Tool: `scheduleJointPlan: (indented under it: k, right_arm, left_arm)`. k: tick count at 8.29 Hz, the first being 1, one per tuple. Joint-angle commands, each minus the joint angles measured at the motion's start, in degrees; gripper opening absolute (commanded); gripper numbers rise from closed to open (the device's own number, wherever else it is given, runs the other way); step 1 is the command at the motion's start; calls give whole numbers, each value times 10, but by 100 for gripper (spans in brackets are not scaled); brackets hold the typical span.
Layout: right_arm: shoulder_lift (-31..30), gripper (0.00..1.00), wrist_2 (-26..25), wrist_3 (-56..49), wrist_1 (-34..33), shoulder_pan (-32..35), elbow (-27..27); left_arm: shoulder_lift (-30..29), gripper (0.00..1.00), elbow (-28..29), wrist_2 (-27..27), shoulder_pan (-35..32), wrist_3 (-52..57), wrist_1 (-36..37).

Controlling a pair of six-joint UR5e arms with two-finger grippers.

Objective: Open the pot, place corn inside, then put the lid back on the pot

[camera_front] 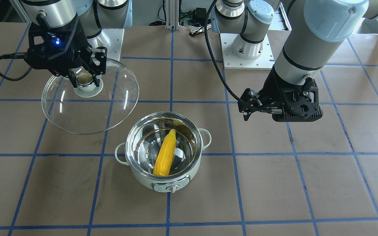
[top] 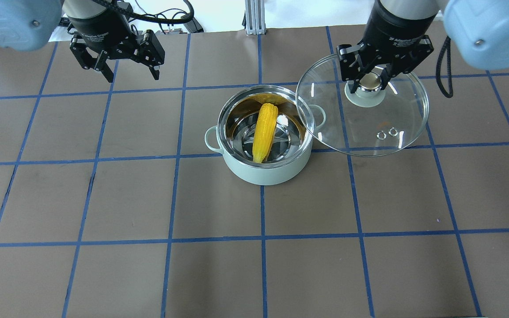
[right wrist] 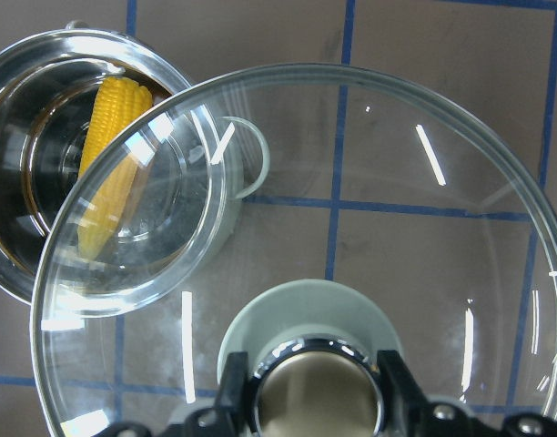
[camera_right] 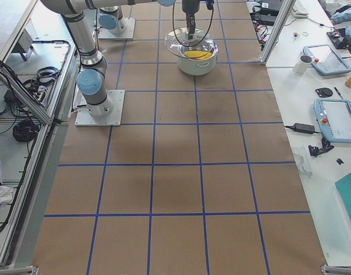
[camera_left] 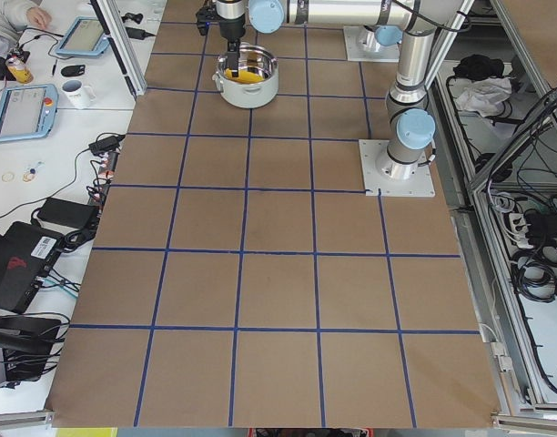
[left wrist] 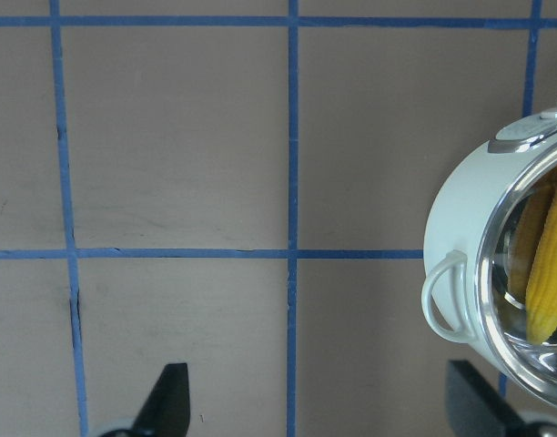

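The pot [top: 276, 172] stands open at mid table, also in the front view [camera_front: 143, 178]. The corn [top: 265, 128] lies inside it, leaning on the steel wall, and shows in the front view [camera_front: 166, 154] too. My right gripper [top: 369, 81] is shut on the knob of the glass lid [top: 382, 119] and holds it tilted in the air, right of the pot, its edge overlapping the pot's rim. The right wrist view shows the lid [right wrist: 397, 228] over the corn [right wrist: 110, 118]. My left gripper [top: 131, 73] is open and empty, left of and behind the pot [left wrist: 456, 209].
The table is brown paper with a blue tape grid [top: 170, 154]. The arm base plates [camera_front: 244, 49] stand at the robot's edge. In the exterior left view, a side desk with tablets [camera_left: 24, 109] and a mug lies beyond the table's edge.
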Motion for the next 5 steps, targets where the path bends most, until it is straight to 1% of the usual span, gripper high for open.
scheduleJointPlan:
  k: [1,2,3,5]
  right_arm:
    - [47,41,3,74,-47,46,-20]
    - [66,41,-4,85,-49,71,-34]
    - [80,40,-2,134,-61,92,-37]
    - [123,39,3,172,-122,125,-38]
  left_arm:
    - [6,100,-1,28,1,10,1]
    - [7,100,-1,29,1,10,1]
    - [11,100,-1,32,0,10,1]
    - [12,100,-2,33,0,9,1]
